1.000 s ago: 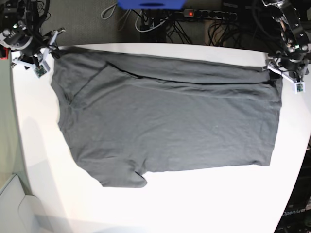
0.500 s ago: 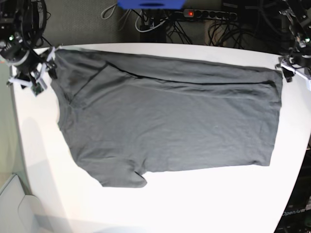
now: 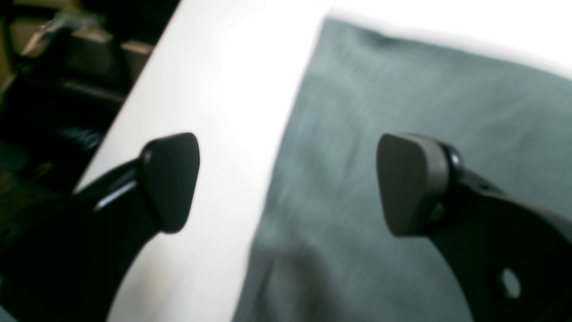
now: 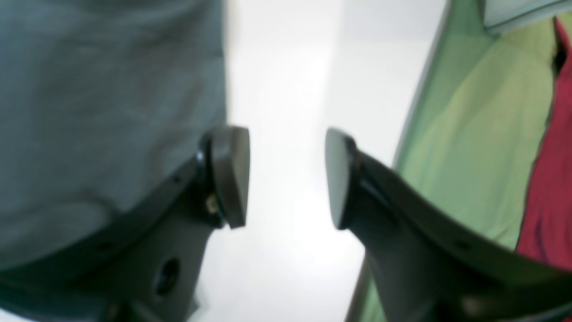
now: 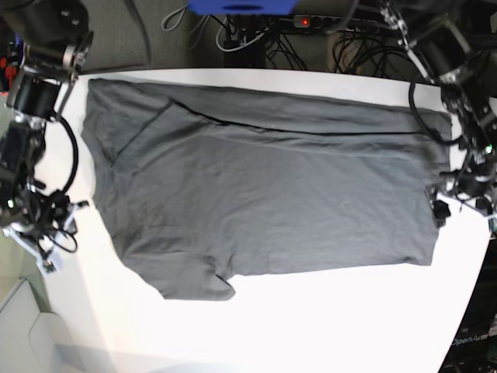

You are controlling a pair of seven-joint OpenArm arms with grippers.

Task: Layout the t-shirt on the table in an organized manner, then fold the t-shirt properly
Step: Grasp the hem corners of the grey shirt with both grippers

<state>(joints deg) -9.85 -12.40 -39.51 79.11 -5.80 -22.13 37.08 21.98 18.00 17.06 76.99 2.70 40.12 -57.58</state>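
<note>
Beyond the far edge of the white surface, a black power strip (image 5: pixel 330 22) with a red light lies among tangled cables (image 5: pixel 256 43), just right of what looks like a blue box (image 5: pixel 241 6).

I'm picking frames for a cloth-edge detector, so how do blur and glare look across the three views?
Left wrist view: motion-smeared, t-shirt edge soft, table blown out white. Right wrist view: gripper pads fairly crisp, cloth and table behind blurred and overexposed. Base view: sharpest, shirt outline clear, though the near tabletop glares white.
</note>
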